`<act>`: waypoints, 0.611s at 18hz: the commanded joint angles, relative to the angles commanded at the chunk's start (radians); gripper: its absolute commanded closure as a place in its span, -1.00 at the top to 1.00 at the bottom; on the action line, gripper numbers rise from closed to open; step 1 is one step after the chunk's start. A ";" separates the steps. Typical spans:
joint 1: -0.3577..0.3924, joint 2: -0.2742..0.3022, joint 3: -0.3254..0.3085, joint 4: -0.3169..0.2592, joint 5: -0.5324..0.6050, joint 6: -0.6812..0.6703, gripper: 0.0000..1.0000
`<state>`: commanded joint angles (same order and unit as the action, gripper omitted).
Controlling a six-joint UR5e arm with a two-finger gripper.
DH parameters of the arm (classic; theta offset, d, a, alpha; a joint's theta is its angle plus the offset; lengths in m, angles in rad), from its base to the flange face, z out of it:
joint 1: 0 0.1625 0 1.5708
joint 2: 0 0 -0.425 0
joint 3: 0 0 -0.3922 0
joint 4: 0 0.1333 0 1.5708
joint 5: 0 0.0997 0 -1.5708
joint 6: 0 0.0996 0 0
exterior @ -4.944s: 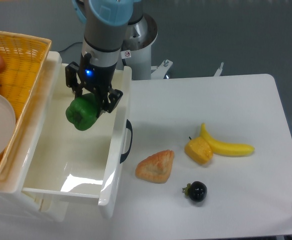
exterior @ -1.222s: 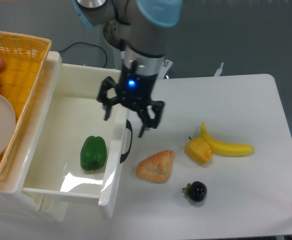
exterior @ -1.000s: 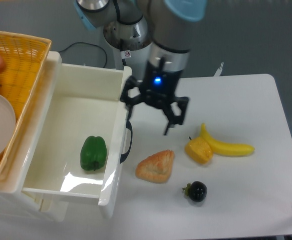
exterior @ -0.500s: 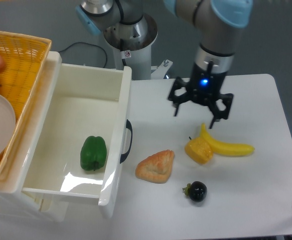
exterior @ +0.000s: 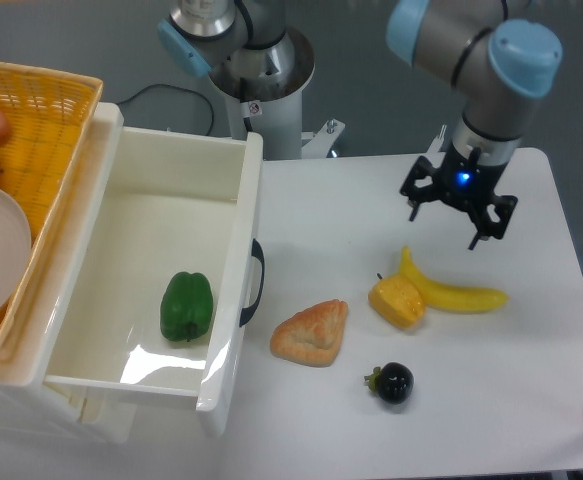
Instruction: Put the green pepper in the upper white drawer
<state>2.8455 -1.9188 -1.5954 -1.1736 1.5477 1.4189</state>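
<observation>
The green pepper (exterior: 186,306) lies on the floor of the upper white drawer (exterior: 81,260), toward its front right, near the dark handle (exterior: 256,283). The drawer is pulled out. Far to the right, my gripper (exterior: 457,217) hangs open above the table with nothing between its fingers, high up and behind the banana.
A pastry (exterior: 312,332), a yellow-orange pepper piece (exterior: 396,300), a banana (exterior: 454,288) and a small dark fruit (exterior: 392,382) lie on the white table right of the drawer. A yellow woven basket (exterior: 41,130) with a bowl stands at the left. The arm's base (exterior: 261,70) rises behind the drawer.
The pepper left the gripper and now rests in the drawer. The open gripper has travelled right across the table, from over the drawer to high up behind the banana.
</observation>
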 joint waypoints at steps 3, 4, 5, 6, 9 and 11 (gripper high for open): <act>0.005 -0.023 0.015 0.009 0.000 0.043 1.00; 0.005 -0.034 0.018 0.015 0.000 0.098 1.00; 0.005 -0.051 0.022 0.029 0.000 0.159 1.00; 0.005 -0.068 0.026 0.046 0.002 0.211 1.00; 0.003 -0.109 0.029 0.089 0.002 0.247 1.00; 0.002 -0.115 0.032 0.092 0.003 0.247 1.00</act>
<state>2.8471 -2.0341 -1.5631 -1.0815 1.5508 1.6659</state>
